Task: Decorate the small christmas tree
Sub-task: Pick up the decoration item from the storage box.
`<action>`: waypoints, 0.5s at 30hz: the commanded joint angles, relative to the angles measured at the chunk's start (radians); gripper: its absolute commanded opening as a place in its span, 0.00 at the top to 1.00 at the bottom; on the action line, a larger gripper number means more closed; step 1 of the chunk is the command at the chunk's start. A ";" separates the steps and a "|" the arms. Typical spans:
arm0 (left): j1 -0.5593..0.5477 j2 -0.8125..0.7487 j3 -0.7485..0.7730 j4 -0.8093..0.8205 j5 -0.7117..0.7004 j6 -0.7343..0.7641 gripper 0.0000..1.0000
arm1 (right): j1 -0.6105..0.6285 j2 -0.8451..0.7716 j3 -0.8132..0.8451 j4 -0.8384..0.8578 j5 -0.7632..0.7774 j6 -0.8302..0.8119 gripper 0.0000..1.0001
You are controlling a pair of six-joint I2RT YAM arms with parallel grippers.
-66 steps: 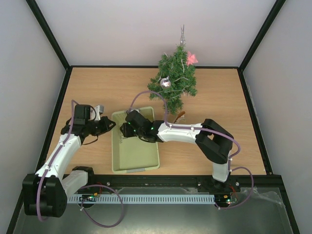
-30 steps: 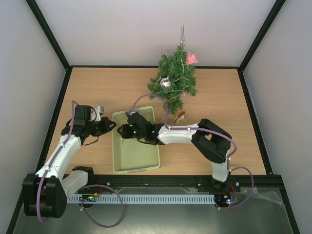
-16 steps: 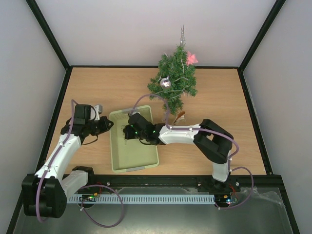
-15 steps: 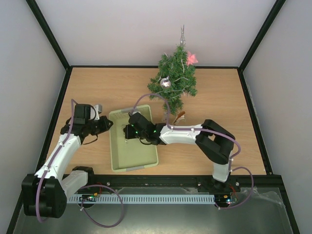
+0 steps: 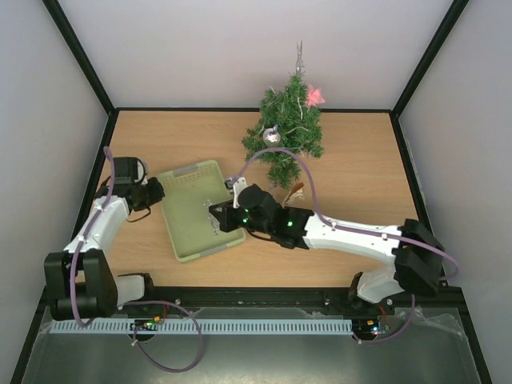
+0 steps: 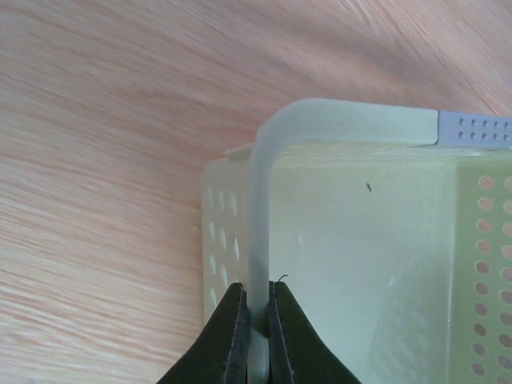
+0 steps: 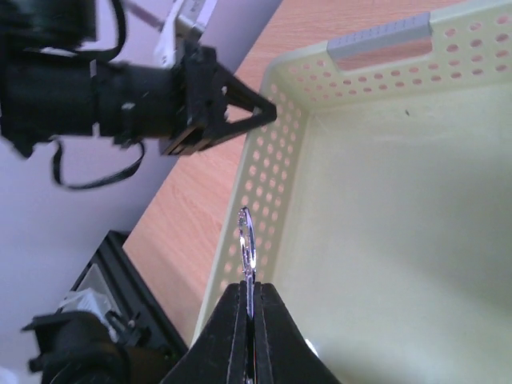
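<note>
The small christmas tree point(image 5: 285, 132) stands at the back of the table with a pink star and a silver ball on it. The pale green basket point(image 5: 192, 232) lies tilted at the left. My left gripper point(image 5: 158, 192) is shut on the basket's rim point(image 6: 261, 240) at its left side. My right gripper point(image 5: 214, 219) is over the basket's inside and is shut on a thin silver ornament point(image 7: 248, 254), seen edge-on, held above the basket floor point(image 7: 400, 240). The left gripper also shows in the right wrist view point(image 7: 268, 113) at the basket's rim.
A small brown thing point(image 5: 296, 190) lies on the table at the foot of the tree. The black frame rail point(image 5: 264, 294) runs along the near edge. Grey walls close in the left, right and back.
The basket has been turned and dragged left and away, its far end now further back. My left gripper moved back and left with it. My right arm has stretched out lower across the table.
</note>
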 commanded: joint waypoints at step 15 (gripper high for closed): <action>0.105 0.146 0.184 0.024 -0.105 0.020 0.57 | 0.017 -0.411 -0.155 -0.228 0.212 -0.129 0.98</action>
